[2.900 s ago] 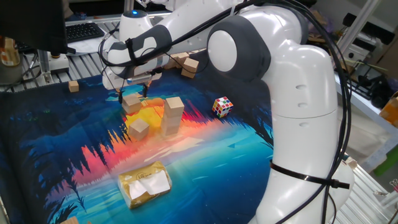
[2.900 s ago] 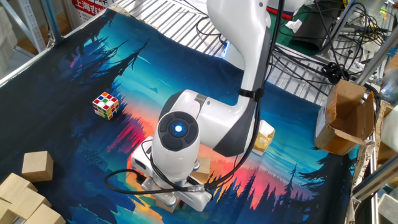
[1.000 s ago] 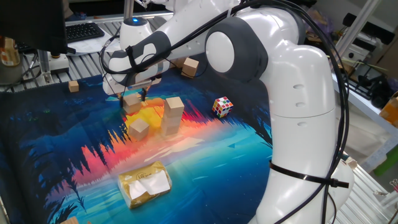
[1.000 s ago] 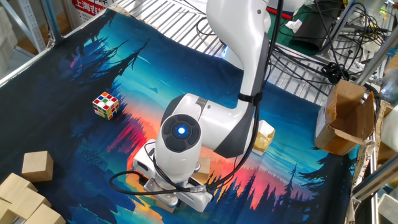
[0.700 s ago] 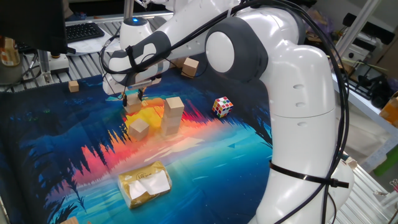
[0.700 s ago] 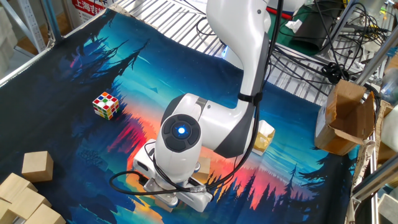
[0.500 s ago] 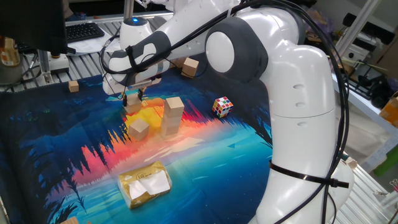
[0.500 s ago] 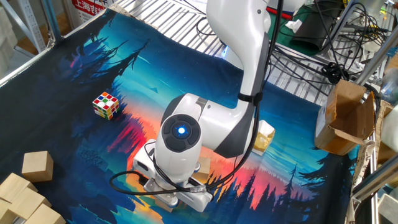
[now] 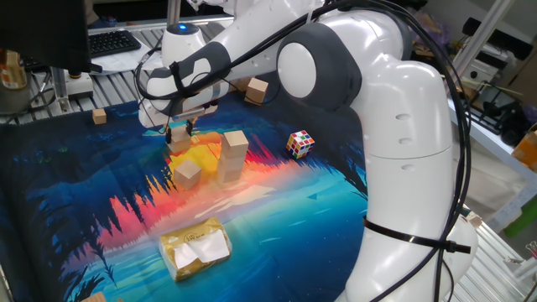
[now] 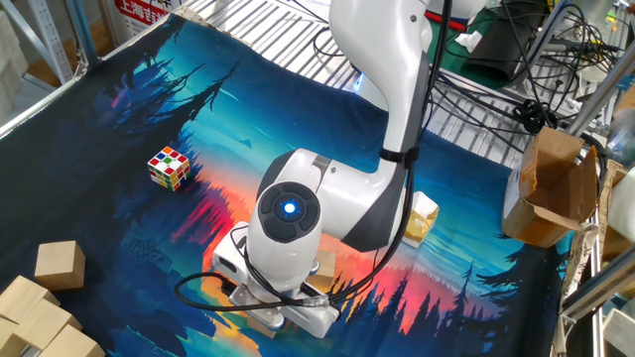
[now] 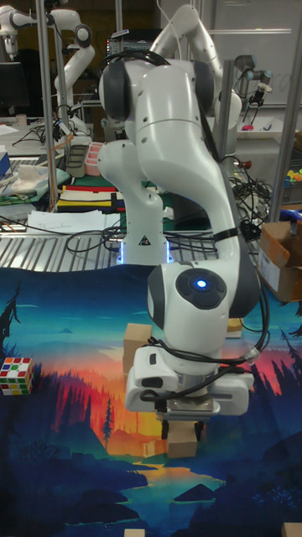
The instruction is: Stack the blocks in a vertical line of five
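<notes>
The table is covered by a printed mat (image 10: 149,109) showing a forest sunset in blue, orange and red. Beyond the mat's edges, a slatted metal surface (image 10: 288,20) is seen. At the far corner in one fixed view, a keyboard (image 9: 113,40) is set beside a dark monitor (image 9: 42,29). An open cardboard box stands at the mat's right edge in the other fixed view, among black cables (image 10: 516,59) and metal frame posts (image 10: 50,40). In the tall fixed view, a lab room is shown behind the table, with benches cluttered by papers (image 11: 50,220) and a coloured striped sheet (image 11: 88,198).
</notes>
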Action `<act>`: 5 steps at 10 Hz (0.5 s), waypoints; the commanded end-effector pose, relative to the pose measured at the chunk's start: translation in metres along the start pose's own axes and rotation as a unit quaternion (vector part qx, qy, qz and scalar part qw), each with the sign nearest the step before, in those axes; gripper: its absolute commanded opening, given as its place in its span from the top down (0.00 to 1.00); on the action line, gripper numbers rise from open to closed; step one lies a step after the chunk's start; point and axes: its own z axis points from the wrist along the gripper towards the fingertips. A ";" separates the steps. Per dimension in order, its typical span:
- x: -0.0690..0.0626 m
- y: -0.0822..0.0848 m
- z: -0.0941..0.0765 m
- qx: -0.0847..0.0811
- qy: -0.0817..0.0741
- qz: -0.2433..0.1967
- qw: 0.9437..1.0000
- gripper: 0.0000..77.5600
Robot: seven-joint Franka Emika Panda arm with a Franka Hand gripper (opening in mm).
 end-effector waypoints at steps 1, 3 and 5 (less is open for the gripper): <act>0.024 -0.021 -0.084 0.016 0.025 0.011 1.000 0.98; 0.027 -0.024 -0.091 0.024 0.026 0.009 0.999 0.98; 0.030 -0.028 -0.097 0.025 0.027 0.010 0.999 0.98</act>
